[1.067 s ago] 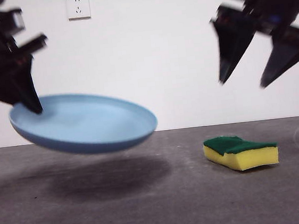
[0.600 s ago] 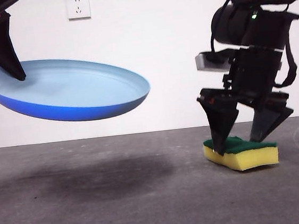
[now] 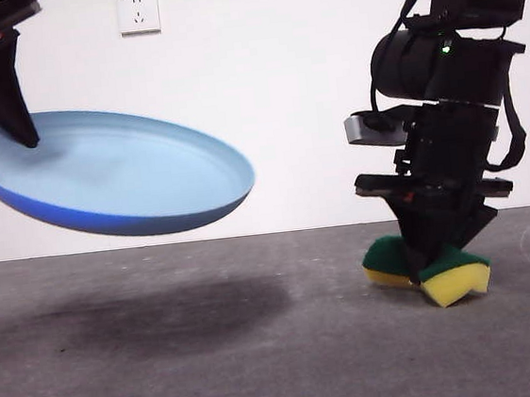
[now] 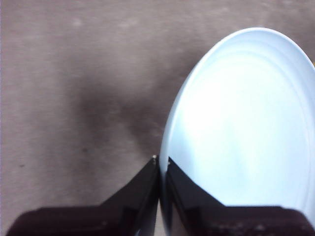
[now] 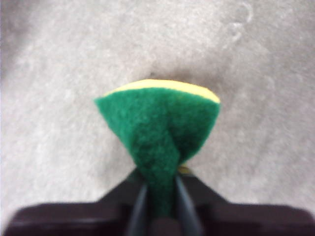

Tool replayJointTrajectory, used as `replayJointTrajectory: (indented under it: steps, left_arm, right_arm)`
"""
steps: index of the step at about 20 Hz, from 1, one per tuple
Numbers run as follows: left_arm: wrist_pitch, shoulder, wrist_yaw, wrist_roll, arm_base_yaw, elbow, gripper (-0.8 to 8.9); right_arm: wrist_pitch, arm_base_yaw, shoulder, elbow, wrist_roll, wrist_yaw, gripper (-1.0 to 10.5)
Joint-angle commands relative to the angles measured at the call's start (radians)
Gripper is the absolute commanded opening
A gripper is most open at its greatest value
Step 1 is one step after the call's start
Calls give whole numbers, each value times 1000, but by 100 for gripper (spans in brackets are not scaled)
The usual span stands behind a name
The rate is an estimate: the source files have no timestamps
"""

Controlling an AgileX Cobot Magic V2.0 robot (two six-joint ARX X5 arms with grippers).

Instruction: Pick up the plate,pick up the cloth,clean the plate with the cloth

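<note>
The light-blue plate (image 3: 116, 181) hangs tilted in the air at the left, well above the table. My left gripper (image 3: 13, 125) is shut on its rim at the upper left; the left wrist view shows the plate (image 4: 246, 128) with the left gripper (image 4: 162, 164) pinching its edge. At the right, the cloth (image 3: 449, 279), a yellow sponge with a green top, is squeezed and bent by my right gripper (image 3: 432, 257), and its ends rest on the table. In the right wrist view the cloth (image 5: 160, 118) folds between the shut right gripper (image 5: 160, 194).
The grey table (image 3: 262, 350) runs across the front, with the plate's shadow on it at the left. A white wall with a power socket (image 3: 138, 12) stands behind.
The right gripper came down from the upper right onto the cloth and shut on it, bending it. The plate rose, then tilted a little more.
</note>
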Motion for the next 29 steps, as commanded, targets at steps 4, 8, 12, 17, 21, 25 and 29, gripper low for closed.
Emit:
replayJointTrajectory:
  steps: [4,8,12,17,21,25,29]
  left_arm:
    - [35,0,-21,3,-11,-2,-8]
    - [58,2,-19,-20,-49,-2,-8]
    - [81,2,-14,-54,-131,-2,-8]
    - [110,2,9,-98,-239,-2,-8]
    - [195,2,10,-147,-282,-2,-8]
    - [278,2,2,-167,-293,-2,-8]
    - [291,2,-21,-170,-282,-1,-8]
  right_arm:
    - [-17,75,-209,29,65,-57,-16]
    - [31,166,-362,30,133,-158,-16]
    - [147,265,-397,30,151,-142,-17]
    - [184,306,-348,30,158,-84,-16]
    - [192,328,-304,30,177,-82,-16]
    - [179,423,-291,30,176,-100,-16]
    - [-34,481,-291,30,148,51,-16]
